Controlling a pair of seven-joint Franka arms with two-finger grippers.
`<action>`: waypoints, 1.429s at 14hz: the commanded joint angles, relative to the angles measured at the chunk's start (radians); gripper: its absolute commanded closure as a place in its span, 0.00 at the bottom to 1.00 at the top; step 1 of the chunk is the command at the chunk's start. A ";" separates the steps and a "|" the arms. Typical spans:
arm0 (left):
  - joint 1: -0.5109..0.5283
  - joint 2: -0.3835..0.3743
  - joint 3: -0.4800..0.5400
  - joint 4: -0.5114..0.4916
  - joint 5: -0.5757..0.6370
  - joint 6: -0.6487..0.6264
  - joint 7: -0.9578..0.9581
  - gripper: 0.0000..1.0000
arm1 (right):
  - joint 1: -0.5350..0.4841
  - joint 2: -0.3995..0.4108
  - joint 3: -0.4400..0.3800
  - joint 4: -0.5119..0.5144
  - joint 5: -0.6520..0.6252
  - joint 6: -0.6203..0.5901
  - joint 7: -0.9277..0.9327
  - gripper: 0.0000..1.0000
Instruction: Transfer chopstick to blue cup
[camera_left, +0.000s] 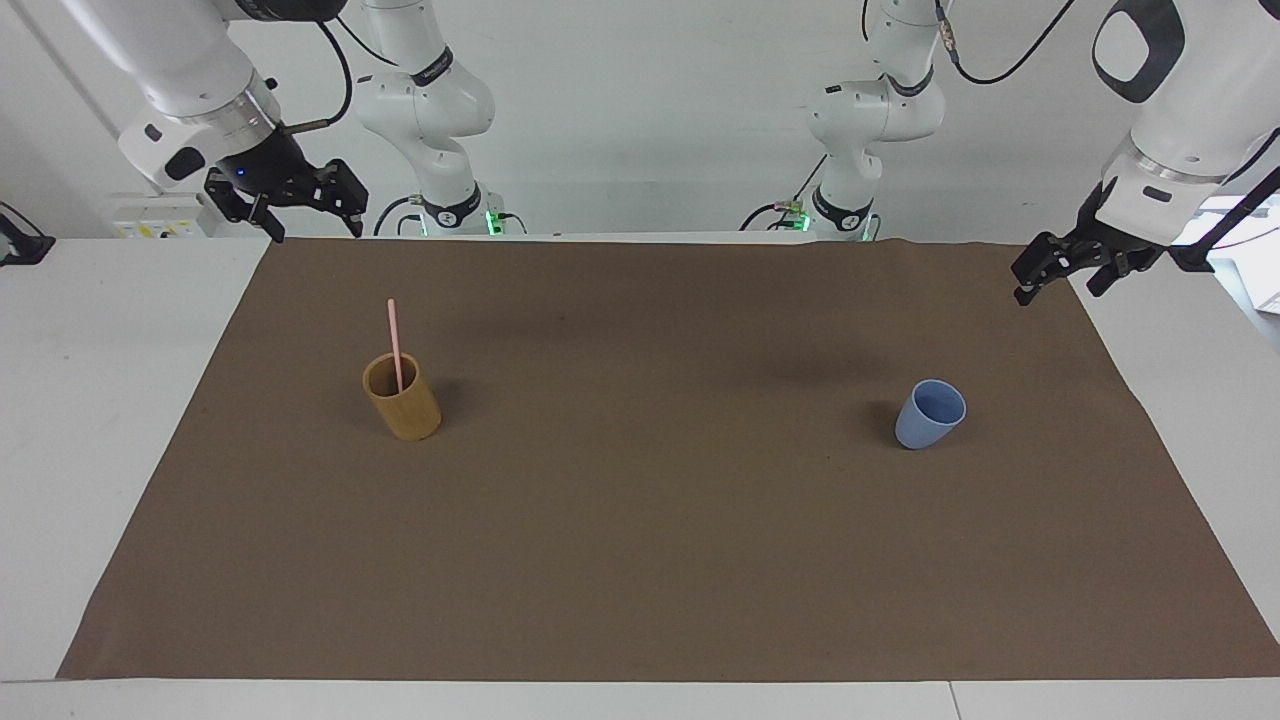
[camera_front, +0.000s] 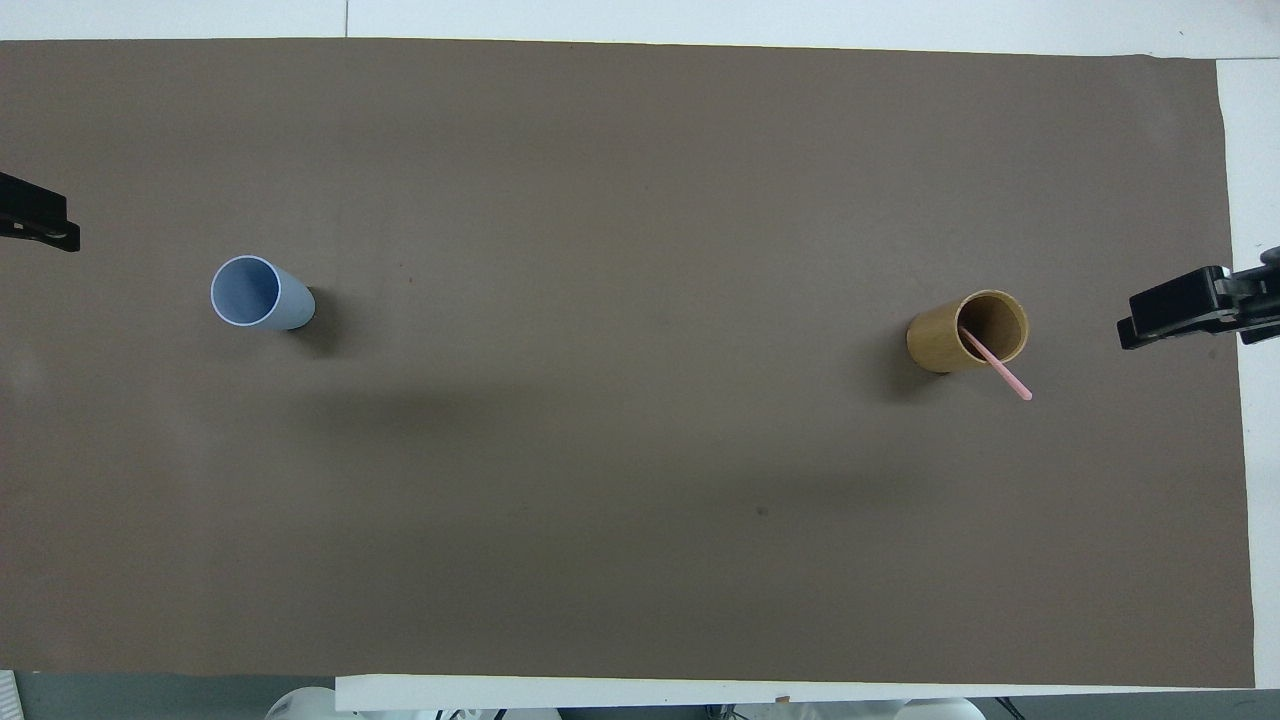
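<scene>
Right tool (camera_left: 310, 215): raised over the right-arm edge of the brown mat (camera_left: 640, 560), fingers spread wide, holding nothing; arm angled down from above. Left tool (camera_left: 1062, 268): raised over the mat's left-arm edge, fingers wide, holding nothing. Both arms wait.

Chopstick (camera_left: 395, 345): thin, straight, pale pink; stands in the wooden cup (camera_left: 403, 400), a tan cylinder, leaning on its rim. Blue cup (camera_left: 930, 414): smooth, tapered, upright, toward the left arm's end of the surface (camera_left: 100, 400), well apart from the wooden cup.

We see a plain white wall (camera_left: 650, 110), a white table (camera_left: 100, 400), our brown mat (camera_left: 640, 550) across it, soft shadows
</scene>
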 joint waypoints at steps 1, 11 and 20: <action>0.010 -0.005 0.004 0.012 -0.020 -0.023 0.022 0.00 | -0.008 -0.020 0.003 -0.024 0.016 0.002 -0.015 0.00; 0.014 -0.138 0.000 -0.483 -0.012 0.521 -0.089 0.00 | -0.008 -0.020 0.003 -0.024 0.016 0.002 -0.016 0.00; 0.002 -0.006 -0.002 -0.640 -0.012 0.783 -0.107 0.12 | 0.001 -0.058 0.003 -0.129 0.027 0.117 -0.004 0.00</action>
